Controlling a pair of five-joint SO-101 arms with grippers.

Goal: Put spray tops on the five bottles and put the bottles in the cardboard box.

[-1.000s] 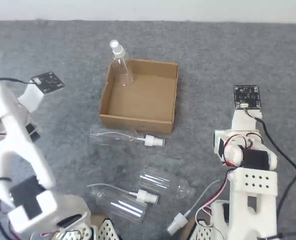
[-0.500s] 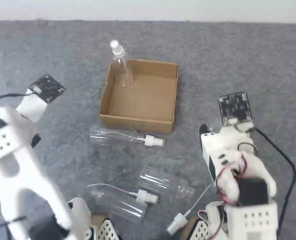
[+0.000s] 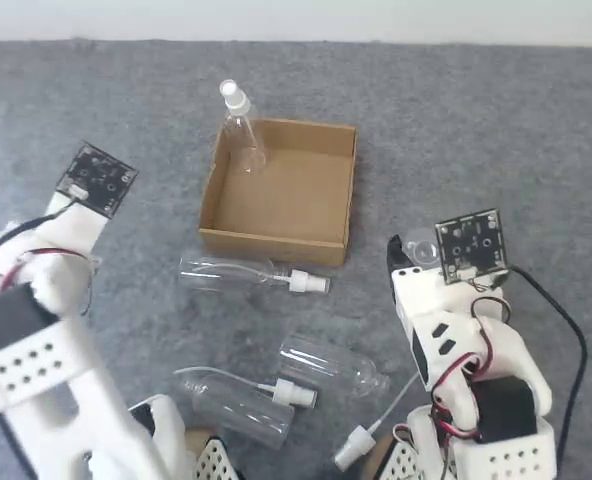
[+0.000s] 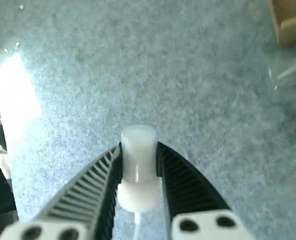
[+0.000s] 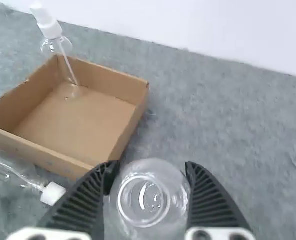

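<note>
My left gripper point(image 4: 138, 152) is shut on a white spray top point(image 4: 137, 172), held above bare grey carpet. My right gripper point(image 5: 150, 172) is shut on a clear bottle point(image 5: 149, 197) with no top, its open neck facing the wrist camera. In the high view that bottle point(image 3: 422, 250) sits at the right arm's tip, right of the cardboard box point(image 3: 216, 205). One capped bottle point(image 3: 242, 130) stands in the box's far left corner. On the carpet in front of the box, three clear bottles and two spray tops lie flat.
A loose spray top point(image 3: 354, 446) with its thin tube lies near the right arm's base. The left arm point(image 3: 71, 240) stands left of the box. Open grey carpet point(image 3: 496, 130) spreads to the right of and behind the box.
Both arms have swung away from the near edge. The right arm has turned left toward the box with the bottle in its jaws. The left arm's wrist has moved up.
</note>
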